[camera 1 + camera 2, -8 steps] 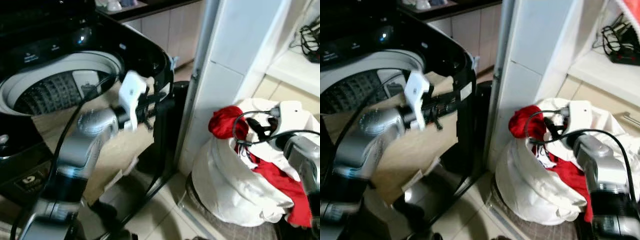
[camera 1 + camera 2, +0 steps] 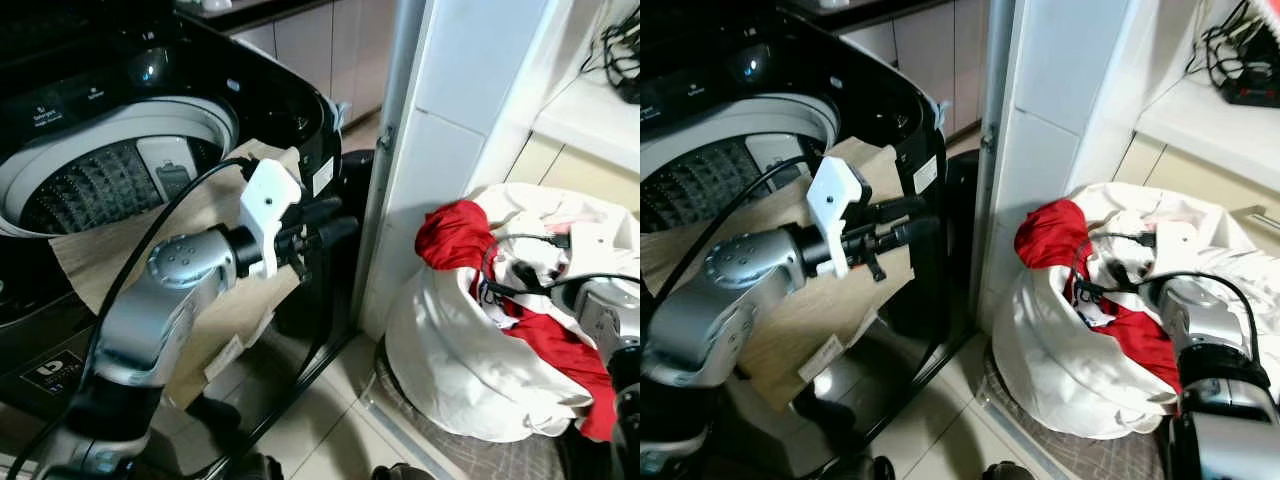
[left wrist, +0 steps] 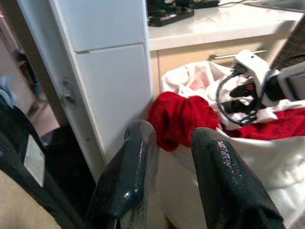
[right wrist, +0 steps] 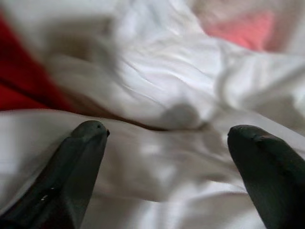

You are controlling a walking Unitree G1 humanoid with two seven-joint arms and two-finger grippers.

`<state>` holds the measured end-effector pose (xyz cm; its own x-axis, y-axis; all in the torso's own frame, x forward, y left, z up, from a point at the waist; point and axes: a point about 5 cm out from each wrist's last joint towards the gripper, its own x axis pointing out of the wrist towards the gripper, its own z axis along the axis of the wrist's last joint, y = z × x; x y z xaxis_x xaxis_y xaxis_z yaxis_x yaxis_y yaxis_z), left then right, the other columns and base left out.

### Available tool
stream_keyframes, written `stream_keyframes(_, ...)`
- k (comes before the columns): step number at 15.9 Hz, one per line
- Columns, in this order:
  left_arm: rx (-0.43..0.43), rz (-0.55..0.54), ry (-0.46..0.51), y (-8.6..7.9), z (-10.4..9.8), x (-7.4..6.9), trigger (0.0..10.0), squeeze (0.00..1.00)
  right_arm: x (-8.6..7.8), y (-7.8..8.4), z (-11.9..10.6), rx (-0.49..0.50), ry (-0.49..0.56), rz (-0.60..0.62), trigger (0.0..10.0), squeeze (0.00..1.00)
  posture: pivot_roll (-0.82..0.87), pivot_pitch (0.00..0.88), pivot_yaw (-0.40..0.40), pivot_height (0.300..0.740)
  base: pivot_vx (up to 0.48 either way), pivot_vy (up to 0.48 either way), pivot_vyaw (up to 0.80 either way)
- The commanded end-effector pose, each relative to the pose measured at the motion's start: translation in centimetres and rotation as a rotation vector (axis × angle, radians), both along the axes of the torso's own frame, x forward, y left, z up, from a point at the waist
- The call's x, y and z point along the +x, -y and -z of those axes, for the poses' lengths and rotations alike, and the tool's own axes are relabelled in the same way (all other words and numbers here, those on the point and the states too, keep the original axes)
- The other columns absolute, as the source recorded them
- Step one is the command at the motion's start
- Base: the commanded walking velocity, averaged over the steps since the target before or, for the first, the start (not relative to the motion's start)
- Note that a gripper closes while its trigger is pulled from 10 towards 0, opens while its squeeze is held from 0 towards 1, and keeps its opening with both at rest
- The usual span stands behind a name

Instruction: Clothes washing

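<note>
Red and white clothes (image 2: 540, 345) are piled in a white laundry bag (image 2: 450, 370) on the floor, beside a white cabinet panel (image 2: 440, 130). The right gripper (image 4: 167, 157) is set among the laundry at the bag's mouth, its two black fingers spread wide apart with nothing clasped; white cloth (image 4: 157, 95) is seen lying just beyond and between the fingertips, and a strip of red fabric (image 4: 19, 81) lies off to one side of them. The left gripper (image 2: 335, 222) is held in the air in front of the black top-loading washing machine (image 2: 120, 130), its fingers parted by a narrow gap and empty. Straight ahead of those fingertips, well apart, the red garment (image 3: 178, 117) at the top of the bag is seen, with the right gripper's white wrist housing (image 3: 250, 67) behind it. A beige cloth (image 2: 830, 300) is draped over the washer's front edge, close behind the left gripper, and the open drum (image 2: 100, 185) lies farther back, behind the left arm.
</note>
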<state>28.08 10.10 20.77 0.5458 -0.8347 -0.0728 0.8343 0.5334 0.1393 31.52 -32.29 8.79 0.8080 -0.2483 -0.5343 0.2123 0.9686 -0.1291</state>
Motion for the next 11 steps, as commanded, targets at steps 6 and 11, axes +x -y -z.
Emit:
stream_keyframes(6,-0.045,0.138,-0.015,0.8,-1.6,-2.4,10.0,0.00,-1.6,3.7,-0.2,-0.128,0.031,0.227,10.0,0.00,0.03,0.162,0.066,0.740,0.000,0.000,0.00)
stream_keyframes(11,-0.078,0.258,-0.074,1.5,-1.6,-3.8,10.0,0.00,-3.1,3.6,2.1,-0.050,-0.077,0.239,10.0,0.00,0.03,0.147,0.063,0.740,0.000,0.000,0.00)
